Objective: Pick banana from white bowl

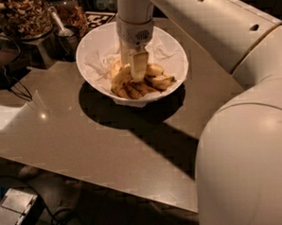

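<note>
One white bowl (176,55), large and deep, stands at the far side of the table (85,136), lined with crumpled white paper (99,64)

Contents: one plump yellow banana (119,78), curved, lying in the bowl at the left of the heap, against the paper; several slimmer brown-streaked bananas (142,88) beside it and in front of it, toward the near wall of the bowl

One hand (135,73), pale, at the end of a white arm (212,25) that comes in from the right and fills the right side of the view; the hand points straight down into the bowl, its lower end at the plump banana and over the heap. The hand is part open; whether it is grasping the banana cannot be told

One large glass jar of nuts (20,14) at the far left of the table, one smaller jar (72,14) near it, a metal scoop (60,27) between them

Dark cables (12,90) lie on the left part of the table

One grey box (13,213) sits on the floor below the near left edge of the table
</note>
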Motion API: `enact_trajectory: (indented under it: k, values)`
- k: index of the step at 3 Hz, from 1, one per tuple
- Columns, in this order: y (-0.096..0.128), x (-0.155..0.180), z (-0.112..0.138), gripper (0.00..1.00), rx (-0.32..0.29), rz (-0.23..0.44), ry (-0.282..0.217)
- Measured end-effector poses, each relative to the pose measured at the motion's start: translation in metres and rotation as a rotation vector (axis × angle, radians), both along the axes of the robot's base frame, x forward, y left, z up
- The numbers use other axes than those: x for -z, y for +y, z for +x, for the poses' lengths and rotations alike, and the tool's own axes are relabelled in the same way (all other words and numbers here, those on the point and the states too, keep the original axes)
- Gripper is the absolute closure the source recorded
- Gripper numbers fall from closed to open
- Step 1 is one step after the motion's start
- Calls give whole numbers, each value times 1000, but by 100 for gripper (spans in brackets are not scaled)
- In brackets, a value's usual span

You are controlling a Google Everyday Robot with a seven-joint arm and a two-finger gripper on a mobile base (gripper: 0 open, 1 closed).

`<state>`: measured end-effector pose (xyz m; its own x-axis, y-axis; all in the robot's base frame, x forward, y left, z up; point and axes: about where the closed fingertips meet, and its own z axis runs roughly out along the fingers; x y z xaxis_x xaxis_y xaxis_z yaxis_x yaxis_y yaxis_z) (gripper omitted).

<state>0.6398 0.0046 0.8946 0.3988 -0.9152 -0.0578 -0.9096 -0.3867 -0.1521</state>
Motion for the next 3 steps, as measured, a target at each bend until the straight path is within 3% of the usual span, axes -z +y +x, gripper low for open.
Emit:
enact_trajectory:
  k: [1, 3]
  values:
    - [2, 20, -2, 44, -5, -5, 38]
    - [2, 22, -3, 85, -1, -8, 40]
